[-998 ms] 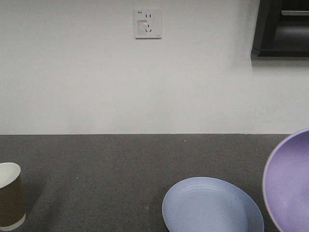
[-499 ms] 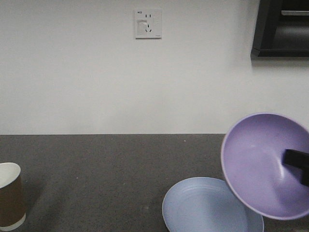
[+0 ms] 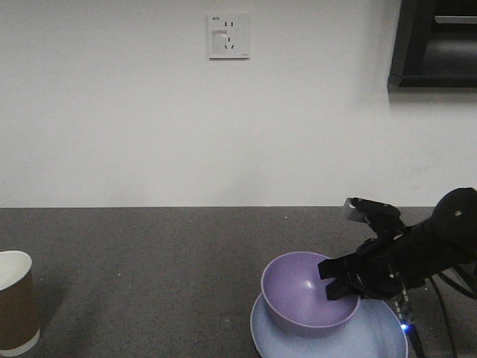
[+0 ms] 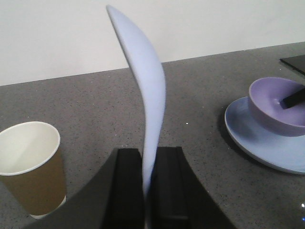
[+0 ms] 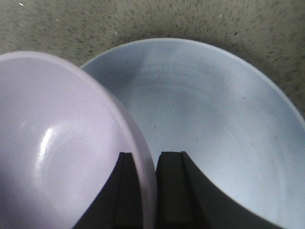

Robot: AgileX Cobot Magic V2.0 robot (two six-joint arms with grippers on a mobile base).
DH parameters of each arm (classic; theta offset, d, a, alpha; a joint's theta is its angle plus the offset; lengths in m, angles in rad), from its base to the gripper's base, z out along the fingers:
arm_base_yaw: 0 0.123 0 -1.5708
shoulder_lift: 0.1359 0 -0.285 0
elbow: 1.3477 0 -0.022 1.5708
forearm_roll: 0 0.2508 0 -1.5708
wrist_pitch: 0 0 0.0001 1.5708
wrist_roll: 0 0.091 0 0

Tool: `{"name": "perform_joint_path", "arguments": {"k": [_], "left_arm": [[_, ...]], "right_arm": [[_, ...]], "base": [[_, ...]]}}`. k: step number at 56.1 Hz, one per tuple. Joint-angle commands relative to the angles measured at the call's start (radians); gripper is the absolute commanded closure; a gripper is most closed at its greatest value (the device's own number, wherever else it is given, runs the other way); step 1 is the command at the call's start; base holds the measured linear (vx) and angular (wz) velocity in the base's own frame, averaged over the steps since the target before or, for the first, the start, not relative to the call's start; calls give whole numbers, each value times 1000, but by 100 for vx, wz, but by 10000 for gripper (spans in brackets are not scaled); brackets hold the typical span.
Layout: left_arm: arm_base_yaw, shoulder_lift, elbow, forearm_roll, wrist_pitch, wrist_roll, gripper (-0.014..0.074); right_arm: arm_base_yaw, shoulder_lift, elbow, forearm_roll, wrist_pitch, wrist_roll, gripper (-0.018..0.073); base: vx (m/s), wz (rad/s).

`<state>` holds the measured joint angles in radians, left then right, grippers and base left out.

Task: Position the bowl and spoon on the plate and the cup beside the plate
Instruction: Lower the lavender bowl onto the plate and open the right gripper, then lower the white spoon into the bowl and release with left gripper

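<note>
**A:** Right gripper [image 3: 339,282], lower right of the front view, and its jaws are pinched on the rim of the bowl [image 3: 307,300], one finger inside and one outside.

**B:** The bowl is down over the plate [image 3: 376,337] at bottom right, toward the plate's left side. Whether it rests there fully, I can't tell.

**A:** Over to the left gripper [image 4: 148,160], bottom centre of its wrist view. It's clamped tight on the spoon [image 4: 147,90], which stands upright and edge-on, curving to the top of the frame.

**B:** And the cup [image 4: 29,167] is upright at lower left on the dark speckled table [image 4: 95,109], mouth open, well apart from the plate.
</note>
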<state>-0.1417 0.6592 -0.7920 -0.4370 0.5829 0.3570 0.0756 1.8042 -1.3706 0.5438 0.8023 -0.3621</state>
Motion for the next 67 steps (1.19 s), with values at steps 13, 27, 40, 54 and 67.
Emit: {"name": "perform_joint_path", "arguments": {"k": [13, 27, 40, 54, 67], "left_arm": [[-5, 1, -27, -23, -61, 0, 596], [-5, 1, -27, -25, -62, 0, 596], [-5, 1, -27, -25, -59, -1, 596], [-5, 1, -27, -25, -30, -1, 596], [-5, 1, -32, -27, 10, -2, 596]], "right_arm": [[0, 18, -60, 29, -67, -23, 566], [0, 18, -60, 19, -51, -57, 473], [0, 18, -60, 18, -25, -56, 232], [-2, -15, -60, 3, -40, -56, -3], [-3, -170, -60, -87, -61, -56, -34]], "base": [[0, 0], [0, 0], [0, 0], [0, 0], [0, 0]]}}
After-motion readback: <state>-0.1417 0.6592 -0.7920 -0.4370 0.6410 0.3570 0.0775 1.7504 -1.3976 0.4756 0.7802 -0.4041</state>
